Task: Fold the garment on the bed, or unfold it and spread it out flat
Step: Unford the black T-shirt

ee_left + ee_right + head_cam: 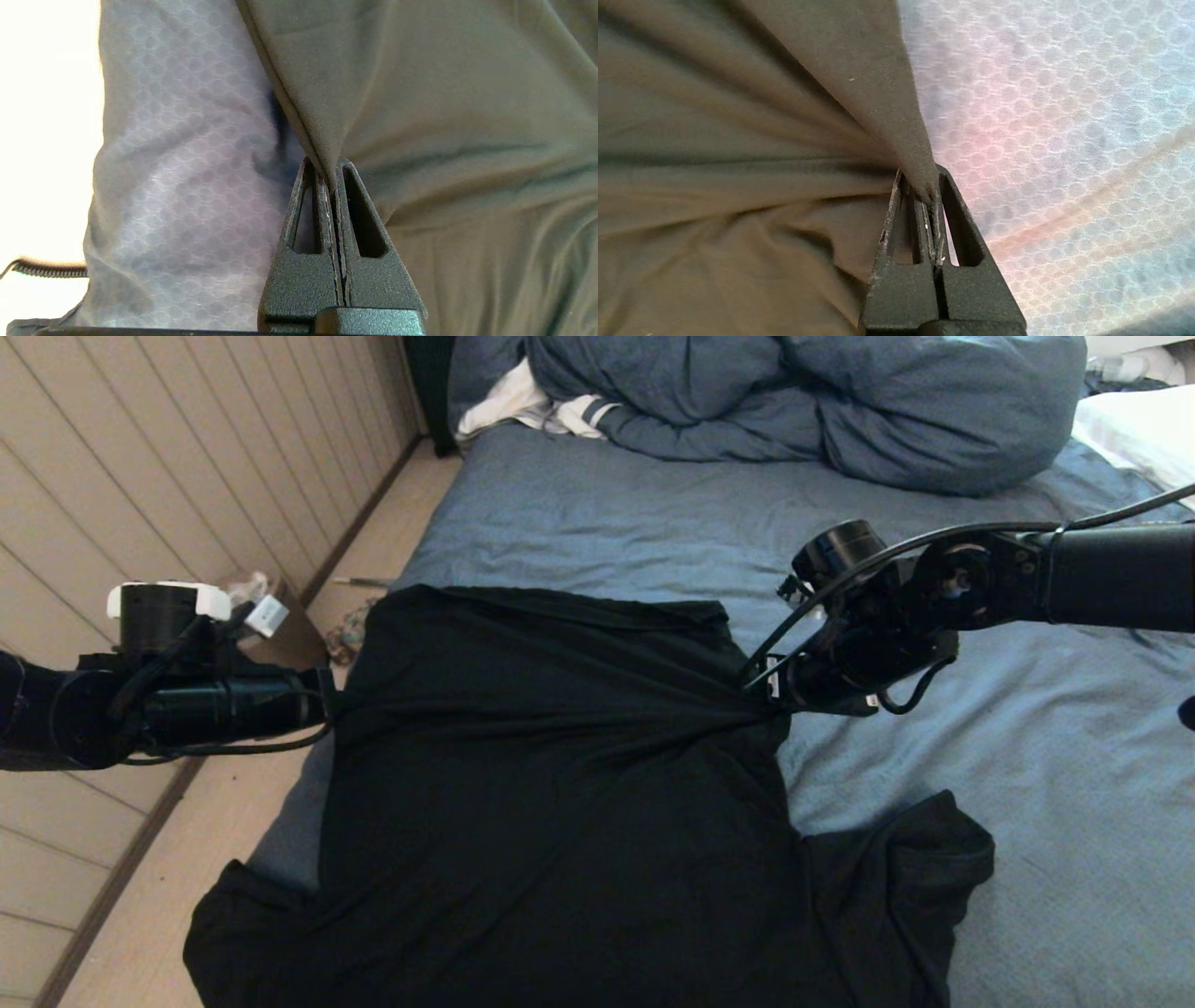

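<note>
Black jersey is stretched taut between the two arms: the T-shirt lies plain side up on the bed, its near part spilling over the mattress's near edge, one sleeve lying loose just right of the shirt's body. No print shows on this face.

The left gripper is clamped shut on the shirt's left side edge; the left wrist view shows the hem line running straight into the closed jaws. The right gripper is likewise pinched tight on the shirt's right side edge, with folds fanning out from the pinch. A ridge of tension runs across the shirt from one pinch to the other, and the far hem beyond that ridge already lies fairly straight.

My reading is that the step in hand is a two-handed carry of the cloth, either a fold or a spreading pull. To do it well, both grippers should travel together at the same height and pace, keeping the line between them taut but not straining. Uneven travel would skew the far hem. The thin pinches could slip if tugged hard. The bunched duvet lies well beyond the shirt's far hem, so it should not interfere.
</note>
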Available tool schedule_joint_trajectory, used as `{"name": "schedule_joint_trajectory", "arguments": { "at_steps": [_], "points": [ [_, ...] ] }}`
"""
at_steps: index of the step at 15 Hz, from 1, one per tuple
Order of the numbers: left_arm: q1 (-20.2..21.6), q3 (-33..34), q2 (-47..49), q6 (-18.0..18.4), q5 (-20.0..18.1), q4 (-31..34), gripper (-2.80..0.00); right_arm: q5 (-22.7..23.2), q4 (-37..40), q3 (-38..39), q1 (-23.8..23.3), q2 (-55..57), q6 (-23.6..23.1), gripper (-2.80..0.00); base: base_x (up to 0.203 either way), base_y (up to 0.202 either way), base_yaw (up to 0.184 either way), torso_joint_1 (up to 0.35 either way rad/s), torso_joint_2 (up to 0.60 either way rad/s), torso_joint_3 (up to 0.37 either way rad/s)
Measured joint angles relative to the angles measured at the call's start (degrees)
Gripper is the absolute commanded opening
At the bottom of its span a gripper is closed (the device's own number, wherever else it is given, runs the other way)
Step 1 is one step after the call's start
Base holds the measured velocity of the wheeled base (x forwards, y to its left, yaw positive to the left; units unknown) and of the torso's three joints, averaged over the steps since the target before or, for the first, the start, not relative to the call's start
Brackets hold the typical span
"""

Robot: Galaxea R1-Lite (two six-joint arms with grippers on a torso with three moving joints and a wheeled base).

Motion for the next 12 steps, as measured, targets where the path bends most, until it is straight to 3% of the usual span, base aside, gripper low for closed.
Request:
{"name": "schedule_joint_trajectory", "arguments": {
  "at_steps": [4, 5, 6, 12],
  "points": [
    [0.84, -0.37, 0.88, 1.27, 0.0, -0.43, -2.8, 0.02, -0.04, -1.18, -0.16, 1.17, -0.01, -2.8, 0.0, 0.0, 0.0, 0.0, 0.0, 0.0],
    [1.02, -0.69, 1.19, 1.22, 0.02, -0.44, -2.8, -0.03, -0.06, -1.57, -0.16, 1.55, -0.02, 0.0, 0.0, 0.0, 0.0, 0.0, 0.0, 0.0],
    [1.14, -0.98, 1.56, 1.2, 0.37, -0.5, 0.0, -0.01, -0.02, -1.88, -0.11, 1.87, -0.03, 0.0, 0.0, 0.0, 0.0, 0.0, 0.0, 0.0],
    [3.42, -2.13, 1.1, 0.28, -0.33, -1.17, 0.0, 1.05, -4.76, -3.28, 0.06, 1.9, -0.17, 0.0, 0.0, 0.0, 0.0, 0.0, 0.0, 0.0]
  ]
}}
